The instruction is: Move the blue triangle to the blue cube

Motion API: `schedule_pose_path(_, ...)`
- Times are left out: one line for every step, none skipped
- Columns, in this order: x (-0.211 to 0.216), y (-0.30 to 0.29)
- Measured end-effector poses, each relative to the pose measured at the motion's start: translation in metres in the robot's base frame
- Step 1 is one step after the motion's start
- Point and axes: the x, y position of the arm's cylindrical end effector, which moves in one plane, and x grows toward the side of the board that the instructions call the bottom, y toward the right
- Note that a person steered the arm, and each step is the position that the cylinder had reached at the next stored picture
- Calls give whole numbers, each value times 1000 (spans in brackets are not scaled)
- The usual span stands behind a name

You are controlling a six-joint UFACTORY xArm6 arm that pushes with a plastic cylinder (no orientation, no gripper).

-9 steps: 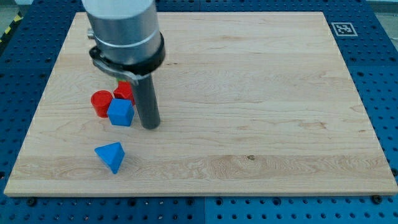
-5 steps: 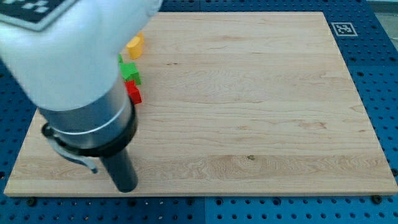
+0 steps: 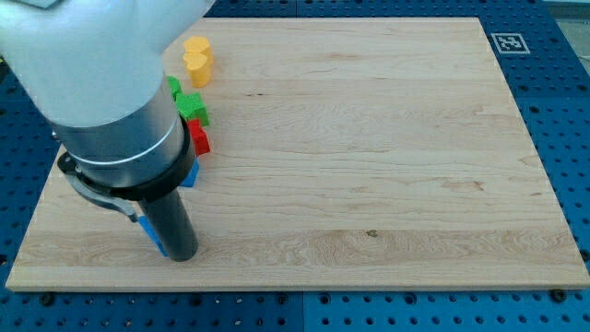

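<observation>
Blue triangle block [image 3: 150, 236]: sliver at tip's [image 3: 182, 254] left, touching | blue cube [image 3: 192, 171]: toward view's top, mostly hidden | no pincer in view, state untellable | wooden desk [image 3: 387, 184]

The arm body [image 3: 101, 83] is cut off by the view's top and left edges and covers much of the board's left side. The blue triangle [image 3: 150, 235] is seen only as a thin sliver at the left of the rod; its shape cannot be confirmed. The blue cube [image 3: 191, 172] is shown only by a small edge beside the arm. The red block [image 3: 199, 138] and the green block [image 3: 193, 107] are partly covered. Contact between my tip [image 3: 182, 255] and the blue triangle cannot be determined.
</observation>
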Motion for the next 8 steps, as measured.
schedule_pose_path(-4, -19)
schedule_pose_path(-5, -44)
schedule_pose_path(-5, -49)
schedule_pose_path(-10, -50)
schedule_pose_path(-13, -51)
schedule_pose_path(-13, -63)
schedule_pose_path(-13, -83)
schedule_pose_path(-20, -88)
